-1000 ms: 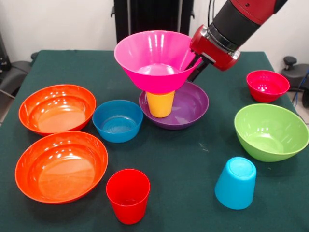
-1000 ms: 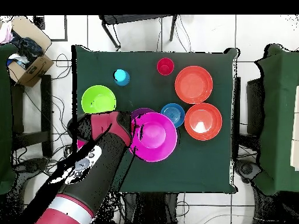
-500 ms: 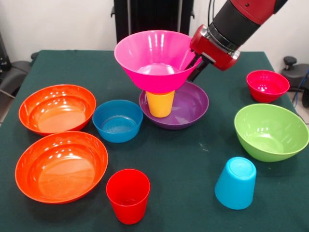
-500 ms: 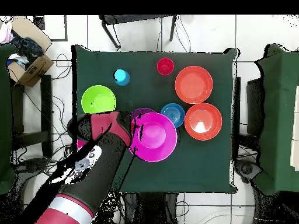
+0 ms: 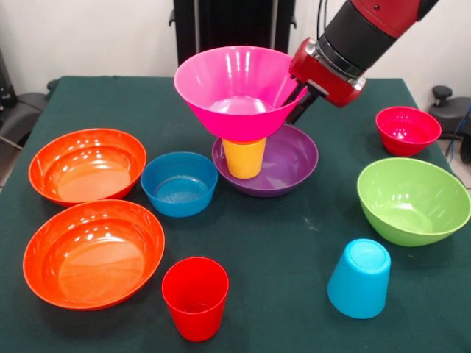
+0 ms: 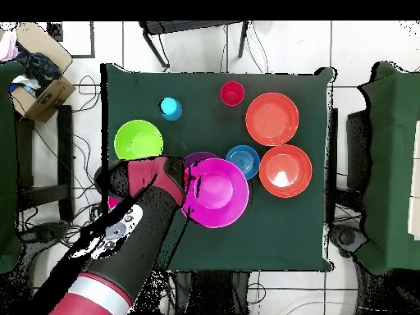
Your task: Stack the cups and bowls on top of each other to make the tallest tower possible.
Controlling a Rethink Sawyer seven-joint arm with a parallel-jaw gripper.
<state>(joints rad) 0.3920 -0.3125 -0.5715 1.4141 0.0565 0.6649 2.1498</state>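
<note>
A dark green cloth-covered table point(image 5: 294, 265) stands on a white tiled floor point(image 6: 279, 45) strewn with cables, before a pale wall point(image 5: 88, 37), with an open cardboard box point(image 6: 37, 82) beyond one corner.

You get bright, even light from above; glare streaks the glossy orange plastic bowls point(image 5: 92, 252), shadows stay soft, focus sharp.

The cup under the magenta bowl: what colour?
Yellow; the cup shows best in the front view.
</note>
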